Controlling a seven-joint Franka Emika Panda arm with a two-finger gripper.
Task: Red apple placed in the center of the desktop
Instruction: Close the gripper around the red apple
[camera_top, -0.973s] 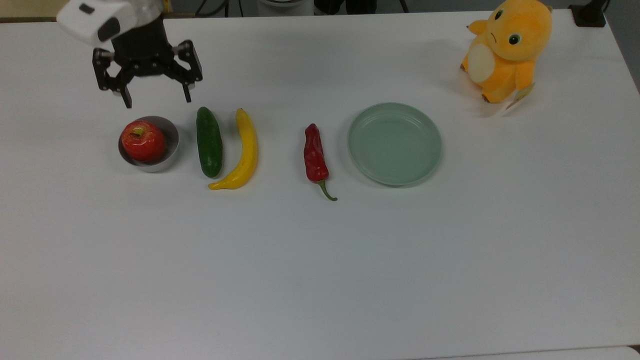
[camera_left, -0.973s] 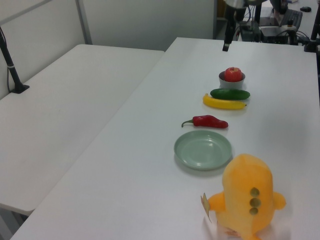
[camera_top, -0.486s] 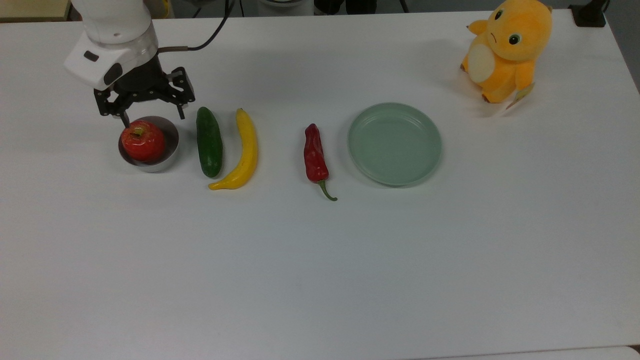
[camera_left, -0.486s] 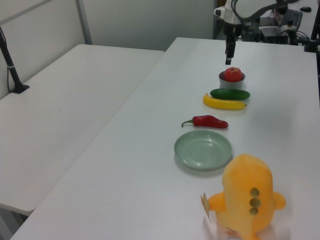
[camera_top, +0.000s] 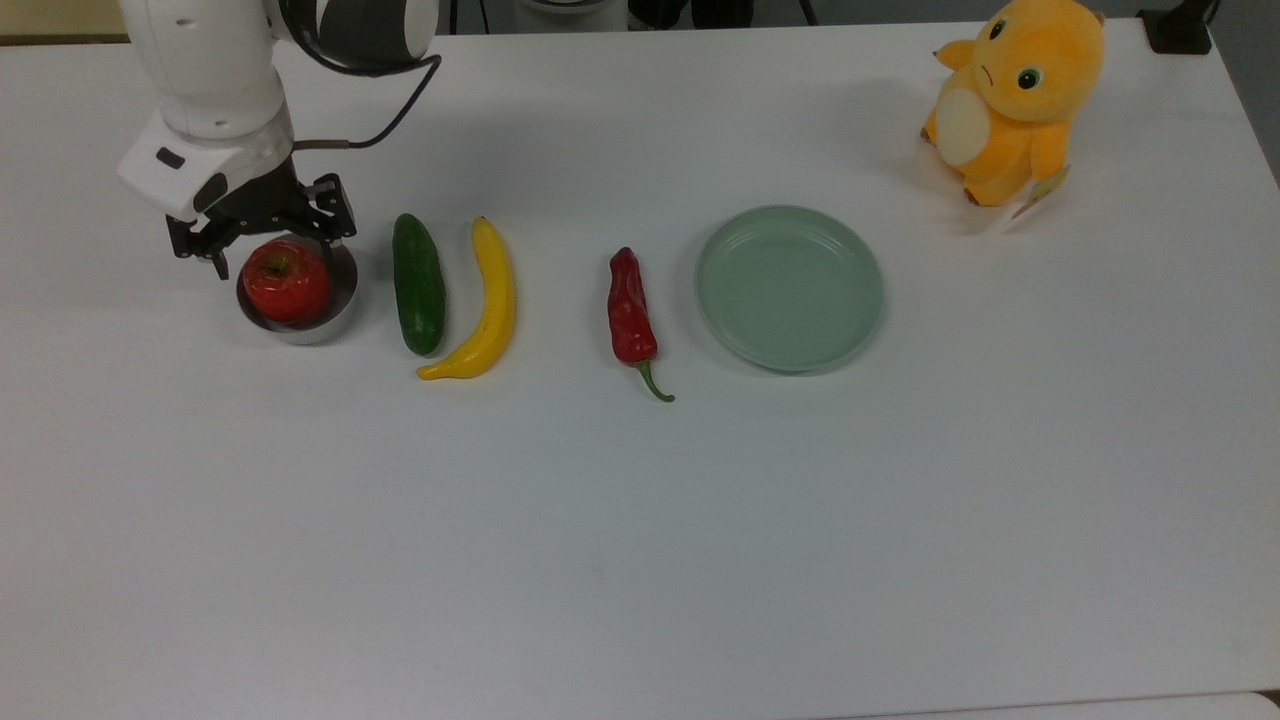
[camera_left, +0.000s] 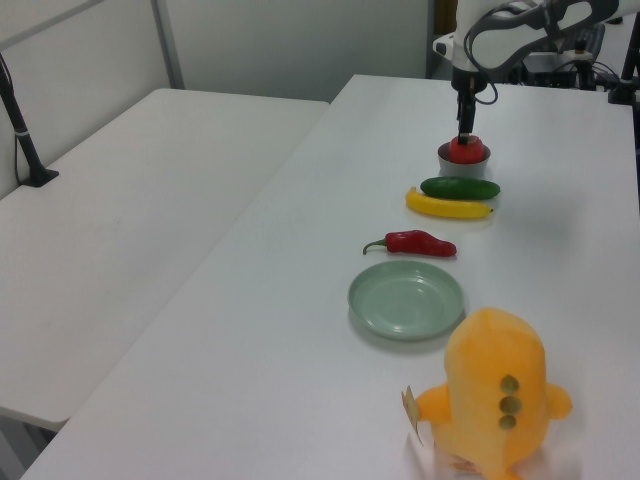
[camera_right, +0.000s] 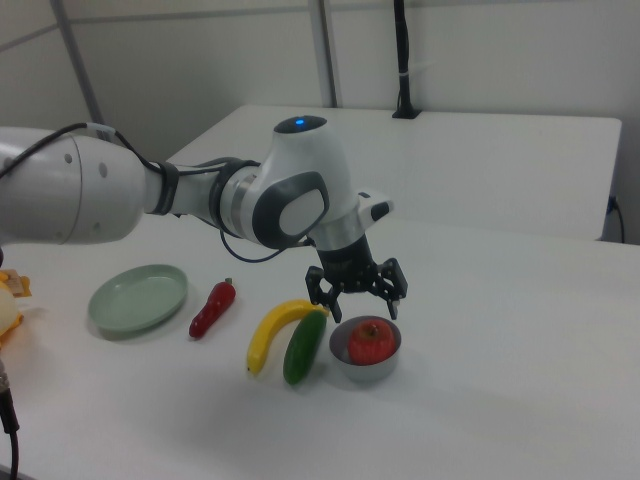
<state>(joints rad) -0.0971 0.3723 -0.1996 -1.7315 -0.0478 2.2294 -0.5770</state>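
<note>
Top view: red apple (camera_top: 287, 281) in bowl (camera_top: 343, 300), just beneath spread claw (camera_top: 268, 256).

apple's (camera_top: 287, 282) far side behind tool (camera_top: 262, 250)

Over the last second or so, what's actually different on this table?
The gripper has come down, fingers open, from high above the table to just over the red apple in its small metal bowl. Nothing is grasped yet. Apple, bowl, cucumber, banana and chili stayed put.
</note>
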